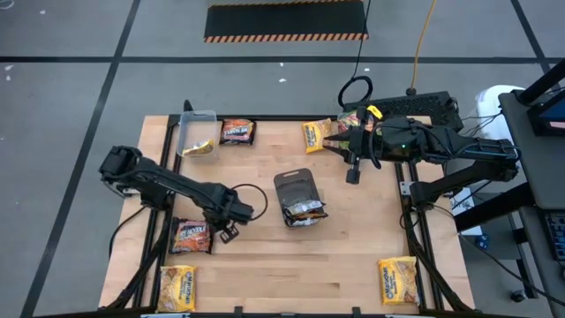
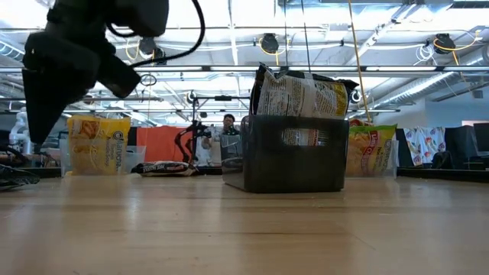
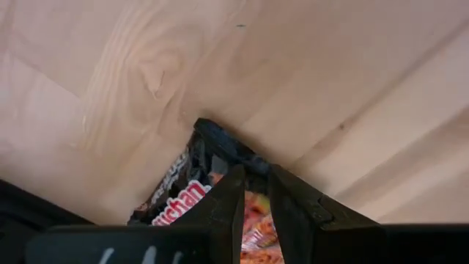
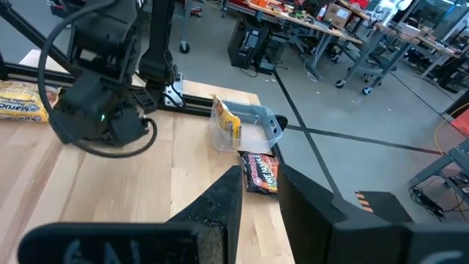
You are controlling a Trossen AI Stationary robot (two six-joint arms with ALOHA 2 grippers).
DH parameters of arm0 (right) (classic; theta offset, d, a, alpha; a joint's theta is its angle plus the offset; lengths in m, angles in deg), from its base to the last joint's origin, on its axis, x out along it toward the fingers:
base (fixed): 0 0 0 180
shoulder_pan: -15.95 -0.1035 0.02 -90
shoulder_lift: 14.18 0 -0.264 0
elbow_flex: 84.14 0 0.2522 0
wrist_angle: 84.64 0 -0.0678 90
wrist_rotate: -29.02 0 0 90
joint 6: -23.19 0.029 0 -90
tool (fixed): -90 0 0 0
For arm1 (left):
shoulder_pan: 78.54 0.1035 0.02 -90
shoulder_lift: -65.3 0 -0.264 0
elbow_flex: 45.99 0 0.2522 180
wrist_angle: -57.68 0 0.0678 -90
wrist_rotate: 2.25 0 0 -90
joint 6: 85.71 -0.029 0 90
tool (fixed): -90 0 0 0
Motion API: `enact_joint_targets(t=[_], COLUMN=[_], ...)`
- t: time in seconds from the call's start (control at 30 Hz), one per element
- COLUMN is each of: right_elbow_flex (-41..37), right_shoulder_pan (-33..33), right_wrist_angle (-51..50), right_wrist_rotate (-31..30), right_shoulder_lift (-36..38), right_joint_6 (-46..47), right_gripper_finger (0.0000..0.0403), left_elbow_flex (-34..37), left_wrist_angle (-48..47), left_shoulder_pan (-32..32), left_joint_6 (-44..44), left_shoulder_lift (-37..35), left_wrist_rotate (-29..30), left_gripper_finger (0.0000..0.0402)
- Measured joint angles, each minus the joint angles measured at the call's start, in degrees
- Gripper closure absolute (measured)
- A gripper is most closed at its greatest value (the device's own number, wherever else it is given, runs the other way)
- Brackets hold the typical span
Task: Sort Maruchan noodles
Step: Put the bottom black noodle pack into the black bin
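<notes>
Currently — left gripper point(image 1: 231, 231) beside brown packet point(image 1: 192, 235), jaws narrow, hold nothing; drop straight, pinch edge. Right gripper point(image 1: 353, 175): same gap, empty, parked

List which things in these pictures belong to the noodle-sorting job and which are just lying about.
Belong to the job:
Maruchan noodles, scattered over the table
clear tub with a yellow packet inside
grey tray holding more packets

Just lying about:
cable loop
black box at the table's far edge
striped floor mat
</notes>
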Motion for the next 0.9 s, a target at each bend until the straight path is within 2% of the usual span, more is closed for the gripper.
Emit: enact_joint_targets(t=[0.23,0.43,0.67,0.9], right_elbow_flex=[0.0,0.0,0.0,0.0], right_shoulder_pan=[0.0,0.0,0.0,0.0], right_wrist_angle=[0.0,0.02,0.02,0.04], right_wrist_rotate=[0.0,0.0,0.0,0.0], right_shoulder_lift=[0.0,0.0,0.0,0.0], right_joint_6=[0.04,-0.03,-0.26,-0.28], right_gripper_finger=[0.0319,0.0319,0.0319,0.0319], left_elbow_flex=[2.87,5.89,6.29,6.27], left_wrist_angle=[-0.91,-0.32,5.95,5.85], left_shoulder_pan=[-0.03,0.27,0.23,0.8], left_joint_6=[0.04,0.61,-1.37,-2.32], left_shoulder_lift=[3.37,3.37,3.4,3.4], left_wrist_rotate=[-0.28,-2.28,-2.15,-1.33], left_gripper_finger=[0.0332,0.0332,0.0332,0.0332])
